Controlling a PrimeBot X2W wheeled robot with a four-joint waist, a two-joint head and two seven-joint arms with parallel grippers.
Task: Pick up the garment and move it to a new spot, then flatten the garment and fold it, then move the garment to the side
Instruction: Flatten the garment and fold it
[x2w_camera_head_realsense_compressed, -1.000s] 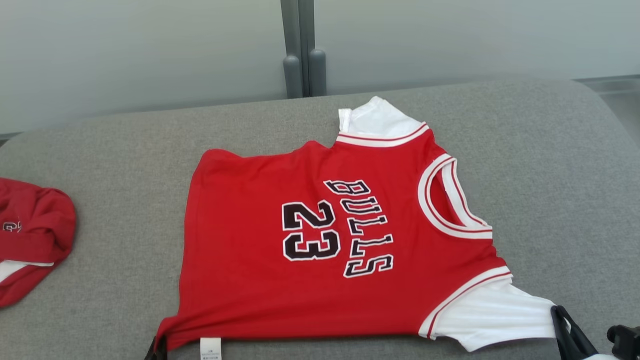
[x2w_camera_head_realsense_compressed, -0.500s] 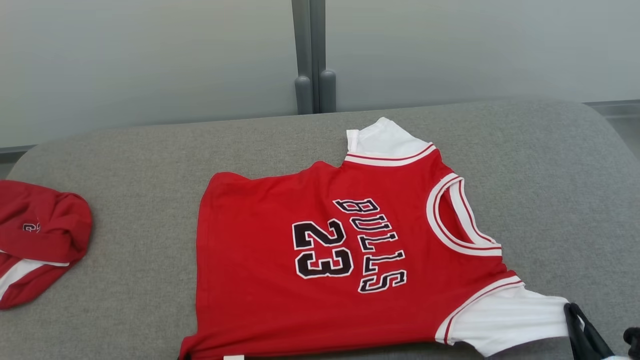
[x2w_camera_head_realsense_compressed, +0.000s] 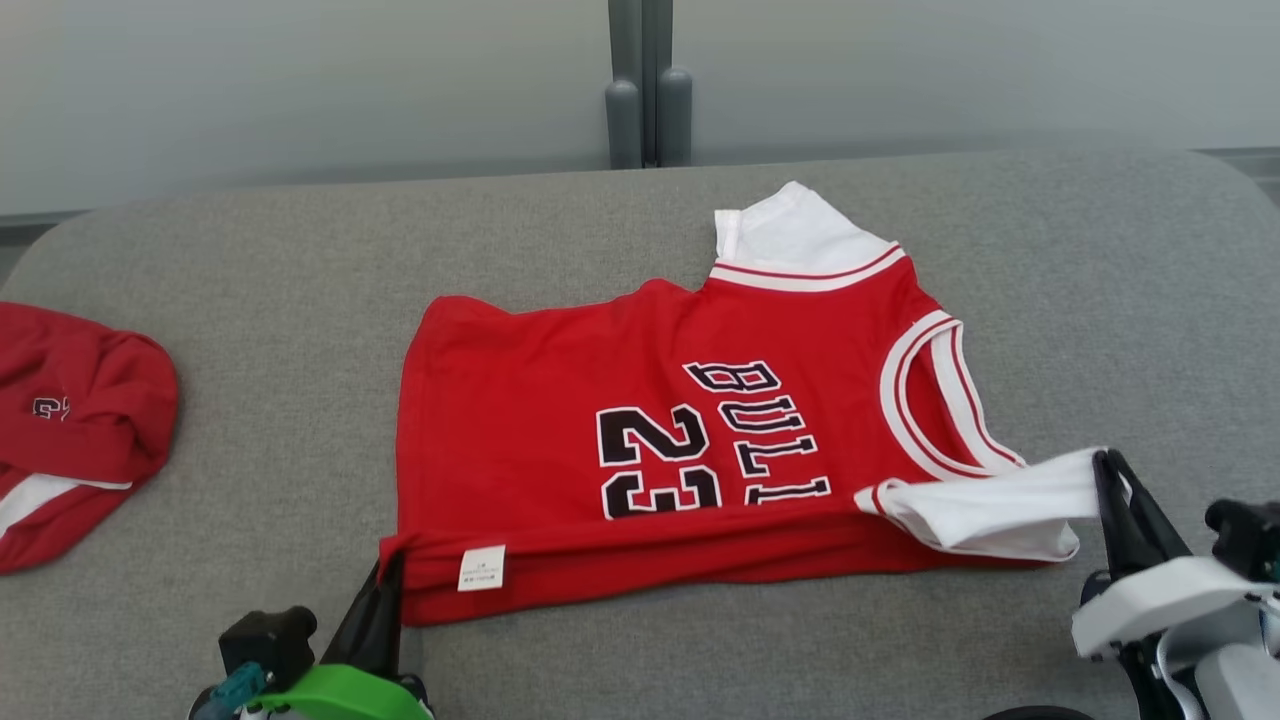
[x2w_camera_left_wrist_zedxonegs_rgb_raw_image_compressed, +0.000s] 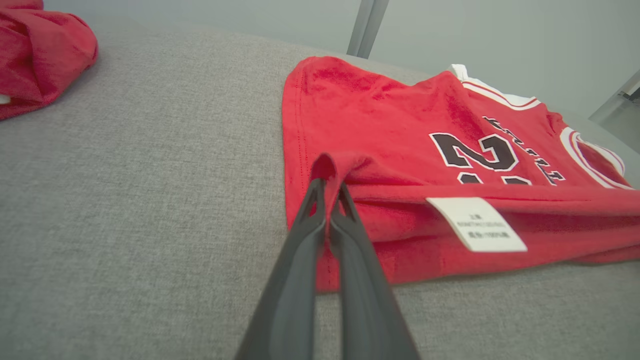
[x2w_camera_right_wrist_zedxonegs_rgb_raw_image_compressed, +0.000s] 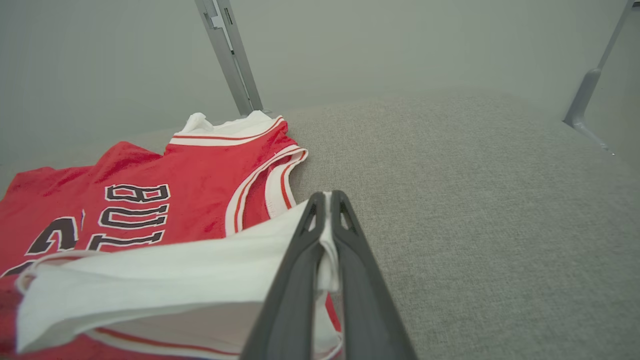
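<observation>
The garment (x2w_camera_head_realsense_compressed: 560, 400) is a red jersey with white sleeves, black "23" and lettering, spread on the grey cushion (x2w_camera_head_realsense_compressed: 250, 250). Its near edge is lifted and folded over toward the far side, hiding the lower part of the number. My left gripper (x2w_camera_head_realsense_compressed: 385, 572) is shut on the garment's near hem corner (x2w_camera_left_wrist_zedxonegs_rgb_raw_image_compressed: 327, 167), beside a white label (x2w_camera_left_wrist_zedxonegs_rgb_raw_image_compressed: 475, 230). My right gripper (x2w_camera_head_realsense_compressed: 1105, 468) is shut on the tip of the near white sleeve (x2w_camera_right_wrist_zedxonegs_rgb_raw_image_compressed: 175, 270), which it holds raised above the red body. The far sleeve (x2w_camera_head_realsense_compressed: 790, 230) lies flat.
A second red garment (x2w_camera_head_realsense_compressed: 70, 420) lies bunched at the cushion's left edge, also seen as a red bundle (x2w_camera_left_wrist_zedxonegs_rgb_raw_image_compressed: 35, 45) in the left wrist view. A grey post (x2w_camera_head_realsense_compressed: 648, 90) and a pale wall stand behind the cushion. Bare cushion extends right of the jersey.
Both grippers have lifted the jersey's near edge and carried it toward the far side, folding it over the number. The head camera has also shifted.
</observation>
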